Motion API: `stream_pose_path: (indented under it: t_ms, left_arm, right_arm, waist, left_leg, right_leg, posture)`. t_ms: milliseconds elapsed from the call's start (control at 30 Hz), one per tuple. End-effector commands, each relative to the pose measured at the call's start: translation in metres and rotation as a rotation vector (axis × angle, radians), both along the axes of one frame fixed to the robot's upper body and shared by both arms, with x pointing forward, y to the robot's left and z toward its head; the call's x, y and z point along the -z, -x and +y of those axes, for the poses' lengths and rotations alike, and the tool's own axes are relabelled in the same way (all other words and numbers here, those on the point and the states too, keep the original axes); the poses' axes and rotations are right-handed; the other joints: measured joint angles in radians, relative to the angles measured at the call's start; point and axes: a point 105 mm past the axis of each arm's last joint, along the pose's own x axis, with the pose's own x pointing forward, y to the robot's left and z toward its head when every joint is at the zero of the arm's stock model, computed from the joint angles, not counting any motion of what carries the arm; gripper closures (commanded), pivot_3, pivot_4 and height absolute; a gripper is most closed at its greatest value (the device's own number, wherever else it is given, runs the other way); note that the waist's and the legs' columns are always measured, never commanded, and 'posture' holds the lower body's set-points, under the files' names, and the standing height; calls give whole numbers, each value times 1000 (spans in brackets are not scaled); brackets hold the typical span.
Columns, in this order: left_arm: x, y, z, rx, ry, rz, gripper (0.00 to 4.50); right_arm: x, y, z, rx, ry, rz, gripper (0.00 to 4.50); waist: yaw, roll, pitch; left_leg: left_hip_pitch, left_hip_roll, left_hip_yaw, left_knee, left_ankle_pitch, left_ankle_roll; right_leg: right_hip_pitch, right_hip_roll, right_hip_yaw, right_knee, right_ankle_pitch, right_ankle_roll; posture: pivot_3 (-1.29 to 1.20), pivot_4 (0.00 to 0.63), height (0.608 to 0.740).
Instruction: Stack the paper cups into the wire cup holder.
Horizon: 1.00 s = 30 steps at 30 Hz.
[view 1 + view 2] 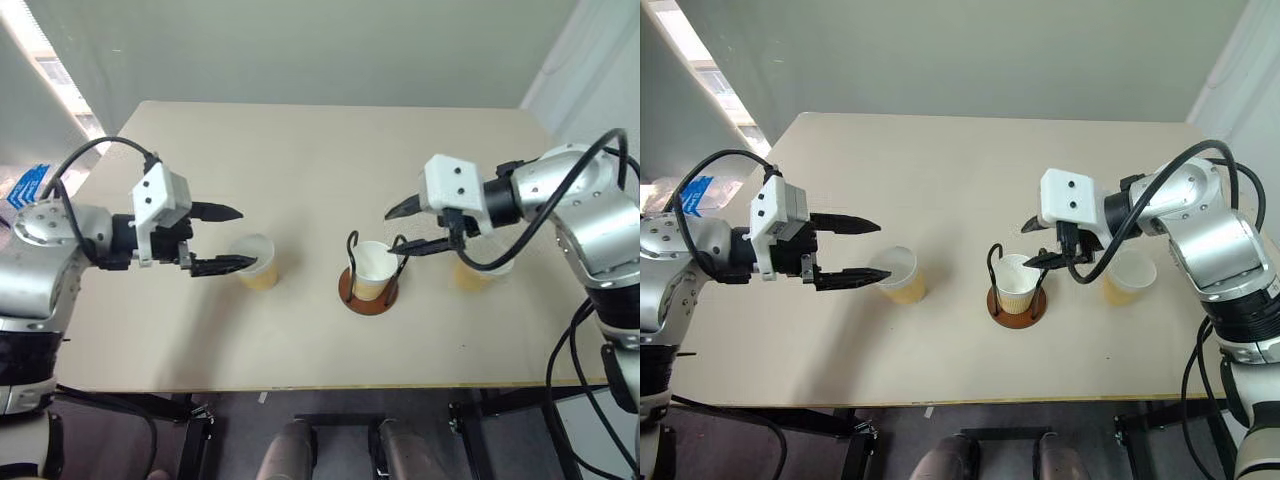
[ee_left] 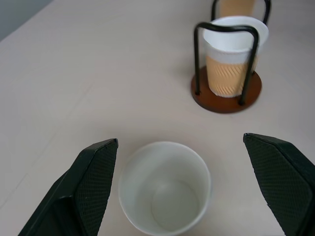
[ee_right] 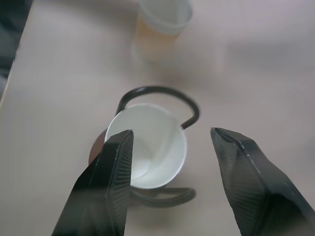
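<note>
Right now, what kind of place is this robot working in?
Probably a lab or test room: a plain beige table against bare walls, holding just paper cups and a wire cup holder as props.

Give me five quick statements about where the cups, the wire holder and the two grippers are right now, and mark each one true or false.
1. One paper cup sits inside the wire cup holder. True.
2. The right gripper is clamped on that cup. False: its fingers are spread open above the cup, apart from it.
3. The left gripper is open beside a cup on the table. True.
4. All three cups are stacked in the holder. False: only one is in it; two stand on the table.
5. A third cup stands on the table below the right arm. True.
</note>
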Motion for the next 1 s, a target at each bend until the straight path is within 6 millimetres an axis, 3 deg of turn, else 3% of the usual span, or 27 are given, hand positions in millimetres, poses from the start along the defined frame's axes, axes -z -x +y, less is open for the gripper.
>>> stream_pose_path:
  t_ms: [33,233,533,1000]
  left_arm:
    - [-5,4,6,58,-122,-66,0]
    - [3,-3,8,146,-266,-96,0]
    - [14,-7,-4,263,-337,-84,0]
    - [19,-12,-3,305,-486,-91,0]
  right_arm:
    - [-21,9,-2,-3,-89,11,1808]
    - [-23,17,-4,3,-130,62,1808]
    - [-22,27,-5,7,-140,105,1808]
    - [-27,29,-7,14,-160,127,1808]
  waist:
    - [0,0,0]
    - [0,0,0]
    - [-1,0,0]
    - [-1,0,0]
  left_leg:
    - [0,0,0,0,0,0]
    - [0,0,0,0,0,0]
    - [-4,0,0,0,-1,0]
    - [-4,0,0,0,-1,0]
  right_leg:
    - [0,0,0,0,0,0]
    - [-1,0,0,1,0,-1]
    - [-5,0,0,2,0,-1]
    - [-6,0,0,3,0,-1]
  posture:
    - [0,150,740]
    - [0,150,740]
    - [0,150,740]
    - [0,150,740]
